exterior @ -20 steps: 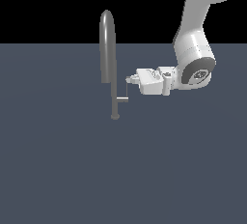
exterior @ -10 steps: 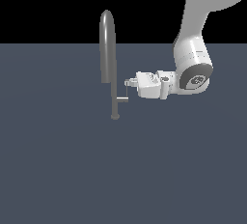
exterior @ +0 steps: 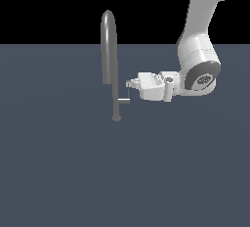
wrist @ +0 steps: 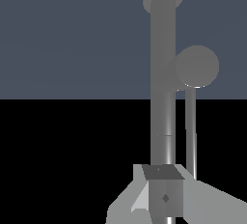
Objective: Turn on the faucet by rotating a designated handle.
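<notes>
— One second had changed little: the claw [exterior: 128,83] had barely moved, its tips already at the handle [exterior: 126,97].
— Where did that handle sit?
— Low on the faucet's post, just above the small round base on the counter [exterior: 63,162], its stub pointing to the exterior view's right and its thin rod rising to the fingertips [wrist: 164,196].
— Was the claw spread or pinching the rod?
— I could not tell; the fingertips looked close together beside the rod [wrist: 191,131], but neither view showed a grip.
— And the lever itself?
— It looked unmoved across the second, so the approach seemed finished and the turning, I judged, not yet begun.
</notes>
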Robot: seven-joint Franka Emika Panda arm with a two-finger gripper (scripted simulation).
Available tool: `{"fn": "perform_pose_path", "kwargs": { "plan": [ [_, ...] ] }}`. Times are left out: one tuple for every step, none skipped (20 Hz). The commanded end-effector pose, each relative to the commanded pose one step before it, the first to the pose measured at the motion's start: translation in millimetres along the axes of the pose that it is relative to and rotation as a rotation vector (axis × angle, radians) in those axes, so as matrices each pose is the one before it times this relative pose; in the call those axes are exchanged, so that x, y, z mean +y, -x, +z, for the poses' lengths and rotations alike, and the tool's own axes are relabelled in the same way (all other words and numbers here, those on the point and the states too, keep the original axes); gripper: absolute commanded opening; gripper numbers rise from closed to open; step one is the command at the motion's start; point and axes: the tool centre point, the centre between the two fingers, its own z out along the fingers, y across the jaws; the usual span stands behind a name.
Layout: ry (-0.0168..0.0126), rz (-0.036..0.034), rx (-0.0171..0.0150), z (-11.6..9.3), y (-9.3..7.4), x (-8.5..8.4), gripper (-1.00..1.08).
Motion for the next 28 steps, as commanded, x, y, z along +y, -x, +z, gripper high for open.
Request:
{"fn": "perform_pose_path", "kwargs": {
  "plan": [
    [0.00088, -0.00028, -0.00072, 0.13, 2.96, 7.14, -1.0],
    [0.0, 0.0, 0.0, 0.0, 0.0, 0.0, -1.0],
    [-0.0033, -0.00018, 0.00196, -0.24, -2.22, -3.61, -1.0],
    [0.0, 0.0, 0.0, -0.1, -0.15, 3.12, -1.0],
    [0.00054, 0.0, -0.00043, 0.15, -0.14, 3.16, -1.0],
    [0.0, 0.0, 0.0, -0.11, -0.15, 3.17, -1.0],
    [0.00039, 0.0, -0.0003, 0.07, -0.15, 3.21, -1.0],
    [0.0, 0.0, 0.0, -0.11, -0.15, 3.23, -1.0],
    [0.00055, 0.0, -0.00042, 0.15, -0.15, 3.26, -1.0],
    [0.0, 0.0, 0.0, -0.11, -0.16, 3.28, -1.0],
    [0.00056, 0.0, -0.0004, 0.14, -0.15, 3.31, -1.0],
    [0.0, 0.0, 0.0, -0.12, -0.16, 3.33, -1.0],
    [0.0004, 0.0, -0.00027, 0.06, -0.16, 3.36, -1.0],
    [0.0, 0.0, 0.0, -0.13, -0.17, 3.39, -1.0],
    [0.0, 0.0, 0.0, 0.0, 0.0, 0.0, -1.0],
    [-0.00428, -0.01225, 0.00357, 0.23, 3.72, -7.98, -1.0],
    [0.00052, 0.0013, -0.00044, -0.01, -2.54, 4.09, -1.0],
    [0.00052, 0.0013, -0.00044, -0.01, -2.56, 4.13, -1.0],
    [0.00055, 0.00137, -0.00046, 0.0, -2.62, 4.16, -1.0],
    [0.00052, 0.0013, -0.00043, -0.02, -2.6, 4.21, -1.0],
    [0.00055, 0.00137, -0.00045, -0.01, -2.66, 4.24, -1.0],
    [0.00055, 0.00137, -0.00044, -0.01, -2.69, 4.28, -1.0],
    [0.00055, 0.00138, -0.00044, -0.02, -2.72, 4.32, -1.0],
    [0.00058, 0.00145, -0.00044, -0.02, -2.78, 4.35, -1.0],
    [0.00055, 0.00139, -0.0004, -0.04, -2.8, 4.4, -1.0],
    [0.0, 0.0, 0.0, 0.0, 0.0, 0.0, -1.0],
    [-0.00304, -0.02439, 0.0031, 0.11, 11.57, -11.48, -1.0],
    [0.00049, 0.00375, -0.00049, 0.0, -6.39, 3.93, -1.0]
  ]
}}
